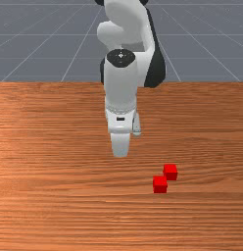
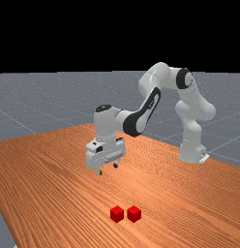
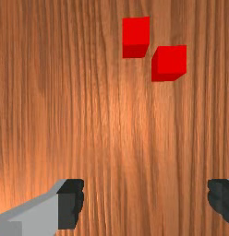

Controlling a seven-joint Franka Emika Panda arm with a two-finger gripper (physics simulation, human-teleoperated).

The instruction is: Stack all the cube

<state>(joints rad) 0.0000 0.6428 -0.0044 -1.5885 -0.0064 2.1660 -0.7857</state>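
Above the table my gripper (image 2: 107, 169) hangs in the far view, fingers spread and nothing between them. The wrist view also has my gripper (image 3: 146, 198) with a wide gap between its fingers. Two red cubes rest on the wood, offset diagonally with a narrow gap. One cube (image 1: 170, 172) (image 2: 134, 214) (image 3: 135, 32) is nearer the arm's base; the other cube (image 1: 160, 185) (image 2: 117, 214) (image 3: 171, 62) is nearer the front camera. Both are lower than the hand and off to its side, toward the front view's right.
The orange-brown table (image 1: 55, 162) extends around the cubes, with its far edge behind the arm in the front view. In the far view, the arm's base (image 2: 192, 147) stands at the right.
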